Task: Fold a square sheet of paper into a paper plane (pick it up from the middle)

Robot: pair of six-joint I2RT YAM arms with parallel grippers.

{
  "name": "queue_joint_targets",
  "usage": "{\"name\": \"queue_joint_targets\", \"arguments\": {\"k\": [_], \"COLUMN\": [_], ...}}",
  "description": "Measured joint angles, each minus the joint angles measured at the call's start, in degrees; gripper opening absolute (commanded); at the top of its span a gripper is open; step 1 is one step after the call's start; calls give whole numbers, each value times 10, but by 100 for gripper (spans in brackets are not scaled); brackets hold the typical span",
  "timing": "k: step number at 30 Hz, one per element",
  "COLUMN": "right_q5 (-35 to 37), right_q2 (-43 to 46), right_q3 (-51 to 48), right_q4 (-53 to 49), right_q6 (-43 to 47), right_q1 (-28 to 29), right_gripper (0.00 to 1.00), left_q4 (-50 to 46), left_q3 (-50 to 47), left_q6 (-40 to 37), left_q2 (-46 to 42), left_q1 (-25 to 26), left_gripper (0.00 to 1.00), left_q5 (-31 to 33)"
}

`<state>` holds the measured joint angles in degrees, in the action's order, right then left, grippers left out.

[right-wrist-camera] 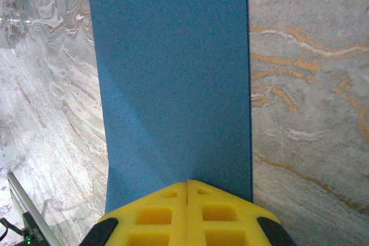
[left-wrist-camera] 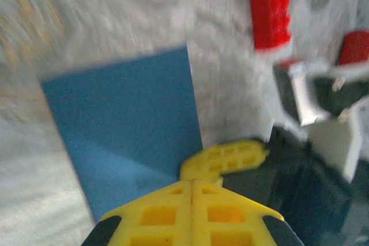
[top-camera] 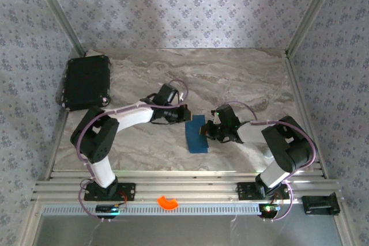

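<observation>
At the far left corner of the table (top-camera: 230, 79) the black case (top-camera: 86, 82) is lying well apart from the work. The left gripper (left-wrist-camera: 192, 187) is pointing in toward the table's middle, its yellow fingers pressed together with nothing between them. Its tips are sitting at one corner of the paper, but the blurred wrist view is not settling whether they are touching it.

The square sheet of paper (top-camera: 197, 133) is lying flat at the middle of the table, between the two grippers. It is showing as a narrow rectangle rather than a square, so I am judging it to be folded once in half already. A faint diagonal line is crossing one corner, possibly a crease.

The right gripper (right-wrist-camera: 187, 187) is meeting the sheet from the right, jaws likewise closed but seemingly pinching the sheet's edge.

No pointed nose and no wings are showing yet. The corner folds, the centre fold and the wing folds all seem to be left, so the task is looking early.
</observation>
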<state>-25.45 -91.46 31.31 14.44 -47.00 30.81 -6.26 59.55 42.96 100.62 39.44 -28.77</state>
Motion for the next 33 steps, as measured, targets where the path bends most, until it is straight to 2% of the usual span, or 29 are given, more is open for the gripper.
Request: {"name": "queue_joint_targets", "arguments": {"k": [4, 16, 22, 28, 33], "right_q5": [2, 6, 6, 6, 7], "right_q2": [1, 1, 1, 1, 1], "right_q3": [-2, -3, -9, -11, -11], "right_q4": [2, 7, 17, 21, 21], "right_q6": [-2, -2, -6, -8, -11], "right_q1": [1, 4, 14, 15, 15], "right_gripper": [1, 1, 1, 1, 1], "left_q4": [2, 38, 79, 22, 11], "left_q3": [-17, -75, -127, -138, -114], "left_q6": [2, -19, -40, -37, -1], "left_q2": [6, 48, 18, -27, -50], "left_q1": [16, 9, -4, -13, 12], "left_gripper": [3, 2, 3, 3, 4], "left_q5": [-21, -44, -47, -19, -10]}}
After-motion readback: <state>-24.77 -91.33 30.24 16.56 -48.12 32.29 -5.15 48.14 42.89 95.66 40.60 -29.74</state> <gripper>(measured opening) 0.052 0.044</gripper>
